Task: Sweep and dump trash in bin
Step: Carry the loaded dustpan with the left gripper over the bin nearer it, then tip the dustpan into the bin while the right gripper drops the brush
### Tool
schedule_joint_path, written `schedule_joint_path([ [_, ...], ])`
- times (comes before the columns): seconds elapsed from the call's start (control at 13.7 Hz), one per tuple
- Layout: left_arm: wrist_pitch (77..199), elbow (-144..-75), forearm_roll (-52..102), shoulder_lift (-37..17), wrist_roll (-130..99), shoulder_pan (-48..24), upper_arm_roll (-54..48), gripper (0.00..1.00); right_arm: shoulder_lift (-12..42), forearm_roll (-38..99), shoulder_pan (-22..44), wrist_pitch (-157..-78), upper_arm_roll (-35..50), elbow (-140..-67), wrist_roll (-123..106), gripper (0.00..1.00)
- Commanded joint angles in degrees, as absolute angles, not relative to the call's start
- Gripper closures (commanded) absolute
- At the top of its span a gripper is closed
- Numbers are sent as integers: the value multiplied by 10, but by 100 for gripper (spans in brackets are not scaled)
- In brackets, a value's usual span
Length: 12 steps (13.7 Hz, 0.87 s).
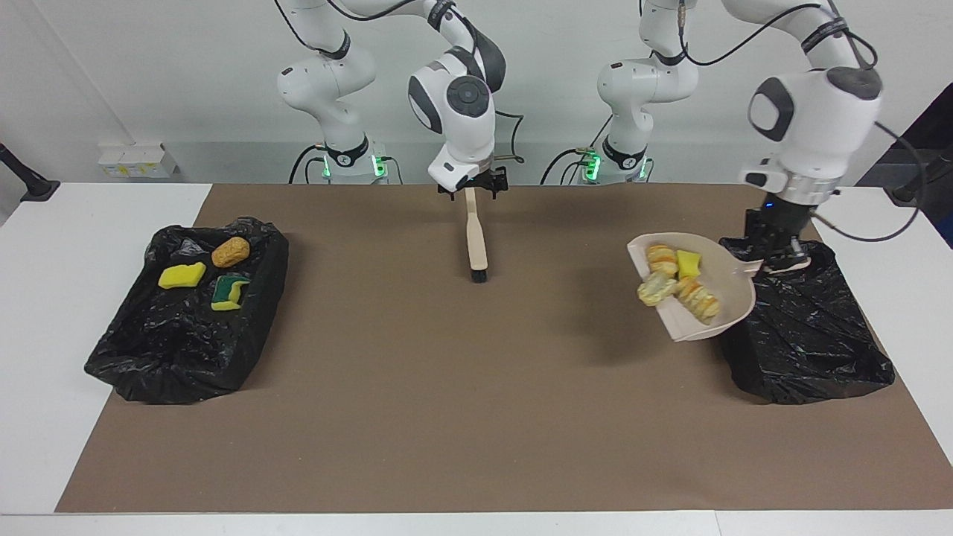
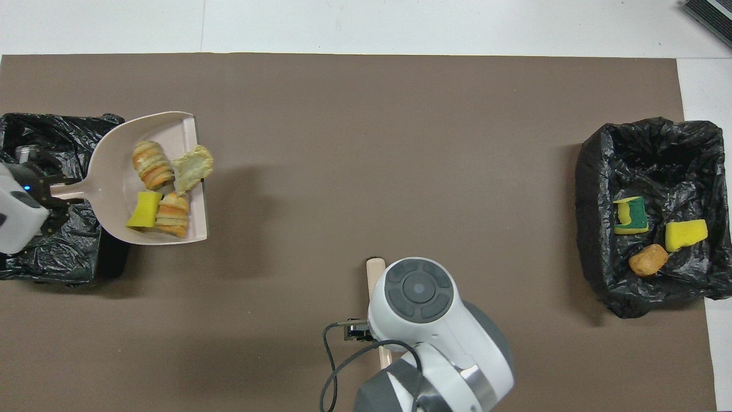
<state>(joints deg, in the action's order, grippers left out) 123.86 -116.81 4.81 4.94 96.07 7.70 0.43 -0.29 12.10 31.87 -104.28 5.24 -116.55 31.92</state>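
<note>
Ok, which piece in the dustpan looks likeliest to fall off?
Start at the black-lined bin at the left arm's end; the raised dustpan overlaps its edge. Probably the pale, greenish-tan chunk: unlike the yellow sponge and striped pastry pieces, it overhangs the open lip.
</note>
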Motion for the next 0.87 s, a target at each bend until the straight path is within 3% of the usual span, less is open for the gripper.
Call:
schedule_joint_path([
  [0.0, 1218, -1147, 140, 50, 1108, 172, -3, 100, 2, 86, 258, -987, 55, -1101, 256, 0],
  [0.51, 1194, -1024, 76, -8, 1205, 300, 3, 100, 3, 38, 94, -962, 54, -1014, 155, 0],
  [0.8, 1258, -1019, -51, -25, 1196, 302, 6, 100, 2, -21, 12, -908, 54, -959, -35, 0],
])
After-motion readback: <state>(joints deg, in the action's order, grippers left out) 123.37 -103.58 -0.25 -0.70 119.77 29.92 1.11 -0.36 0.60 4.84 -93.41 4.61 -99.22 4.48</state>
